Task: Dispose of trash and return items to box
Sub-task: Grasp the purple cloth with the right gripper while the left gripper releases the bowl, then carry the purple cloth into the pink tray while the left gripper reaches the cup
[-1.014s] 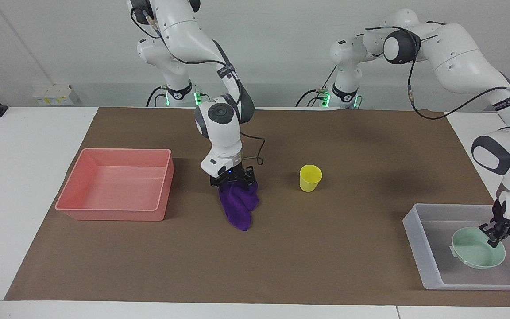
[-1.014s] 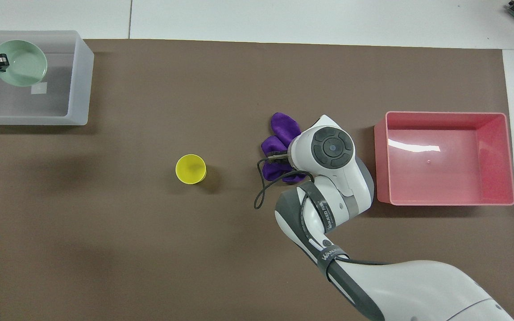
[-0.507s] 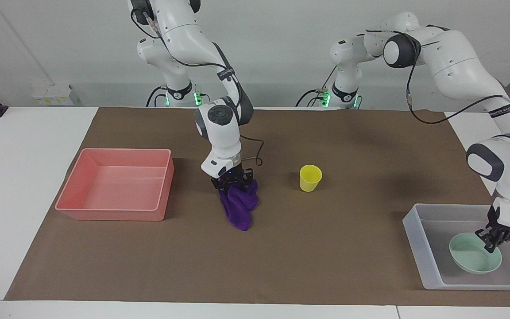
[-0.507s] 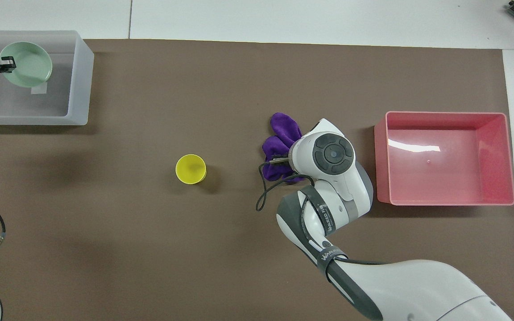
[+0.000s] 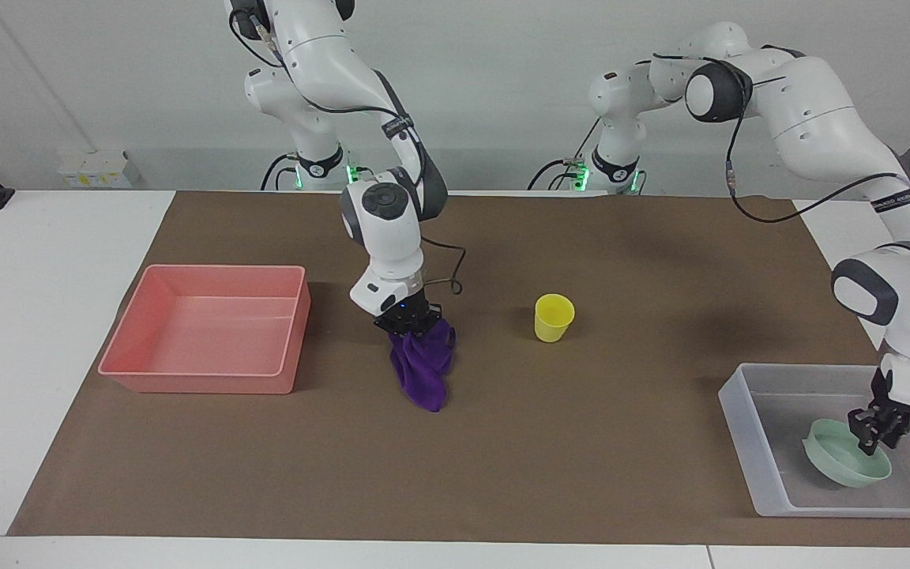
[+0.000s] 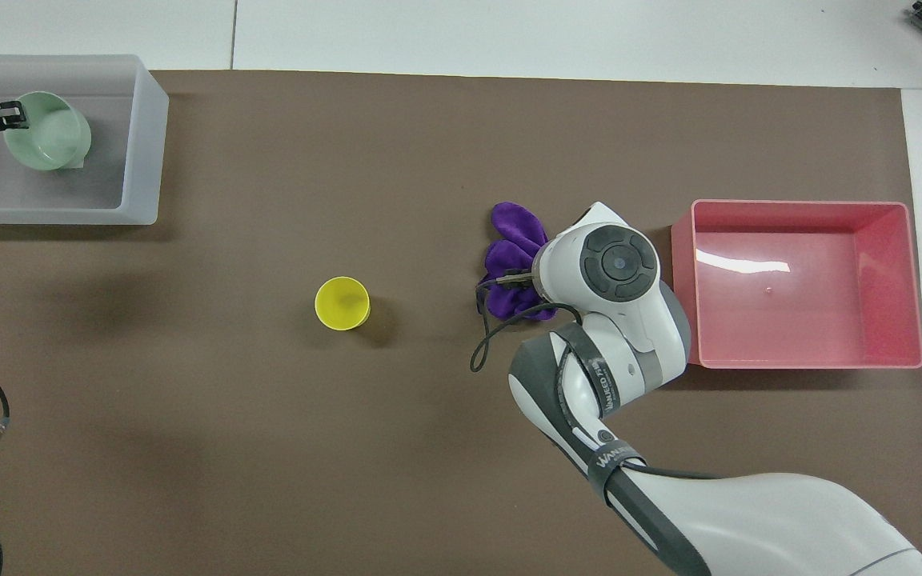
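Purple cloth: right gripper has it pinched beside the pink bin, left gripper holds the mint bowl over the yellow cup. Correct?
Not quite. In the facing view the left gripper is letting go of the mint bowl tilted in the translucent tray, not over the yellow cup. The right gripper does pinch the purple cloth beside the pink bin.

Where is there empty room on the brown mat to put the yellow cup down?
Bare mat stretches between the cup and the clear tray, and along the mat's edge farthest from the robots. It is crowded between the pink bin and the cup, where the right gripper holds the purple rag.
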Tool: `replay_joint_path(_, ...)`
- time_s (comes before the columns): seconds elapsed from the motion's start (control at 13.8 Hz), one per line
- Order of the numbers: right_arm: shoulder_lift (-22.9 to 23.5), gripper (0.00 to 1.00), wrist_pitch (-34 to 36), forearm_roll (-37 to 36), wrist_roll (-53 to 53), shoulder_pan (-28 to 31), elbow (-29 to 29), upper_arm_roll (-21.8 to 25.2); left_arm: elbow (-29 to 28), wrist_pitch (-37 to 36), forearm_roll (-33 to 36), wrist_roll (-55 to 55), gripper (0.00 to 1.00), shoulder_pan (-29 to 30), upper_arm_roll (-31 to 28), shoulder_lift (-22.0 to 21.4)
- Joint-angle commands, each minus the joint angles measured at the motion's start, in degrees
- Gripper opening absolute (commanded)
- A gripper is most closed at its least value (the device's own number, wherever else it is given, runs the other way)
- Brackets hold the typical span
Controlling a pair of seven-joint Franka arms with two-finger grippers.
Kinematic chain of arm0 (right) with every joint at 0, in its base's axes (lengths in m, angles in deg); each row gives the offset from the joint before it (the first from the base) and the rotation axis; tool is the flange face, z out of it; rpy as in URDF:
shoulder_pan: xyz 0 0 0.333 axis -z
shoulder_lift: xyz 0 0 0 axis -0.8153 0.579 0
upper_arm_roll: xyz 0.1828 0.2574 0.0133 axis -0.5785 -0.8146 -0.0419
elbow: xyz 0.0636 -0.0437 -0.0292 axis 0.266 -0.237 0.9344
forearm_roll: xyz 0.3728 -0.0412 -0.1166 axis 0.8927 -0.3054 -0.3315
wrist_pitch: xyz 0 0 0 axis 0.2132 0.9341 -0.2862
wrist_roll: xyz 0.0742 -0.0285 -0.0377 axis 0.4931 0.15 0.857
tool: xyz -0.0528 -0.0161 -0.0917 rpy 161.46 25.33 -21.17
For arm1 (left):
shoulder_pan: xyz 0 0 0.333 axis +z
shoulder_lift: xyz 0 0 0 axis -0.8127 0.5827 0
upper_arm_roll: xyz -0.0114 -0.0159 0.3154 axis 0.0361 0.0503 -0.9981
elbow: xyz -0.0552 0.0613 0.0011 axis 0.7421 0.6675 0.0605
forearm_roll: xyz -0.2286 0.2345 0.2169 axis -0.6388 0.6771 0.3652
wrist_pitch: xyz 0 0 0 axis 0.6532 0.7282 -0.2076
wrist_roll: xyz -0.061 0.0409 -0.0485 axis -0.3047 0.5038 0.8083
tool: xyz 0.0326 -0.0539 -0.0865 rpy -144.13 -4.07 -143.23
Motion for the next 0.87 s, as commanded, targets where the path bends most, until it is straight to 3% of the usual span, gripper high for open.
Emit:
replay_joint_path(0.0, -5.48, 0.0, 6.28, 0.19, 0.79, 0.84, 1.06, 0.05, -1.98, -0.44, 1.34, 0.46, 0.51, -0.09, 0.32, -2.57)
replay_joint_path(0.22, -11.45, 0.0, 11.3, 0.19, 0.79, 3.12, 1.59, 0.31, -7.23, -4.3, 1.34, -0.15, 0.7, -0.79, 0.4, -8.79)
replay_joint_path(0.58, -18.23, 0.0, 19.12, -0.16, 1.23, 7.69, 2.74, 0.4, -27.34, -5.02, 1.25, 0.37, 0.8, -6.75, 0.67, -26.37)
replay_joint_path(0.8, -20.34, 0.0, 20.89, -0.25, 2.37, 11.9, 2.83, 0.49, -34.49, -11.05, 1.25, 0.73, 0.82, -10.54, 0.75, -34.46)
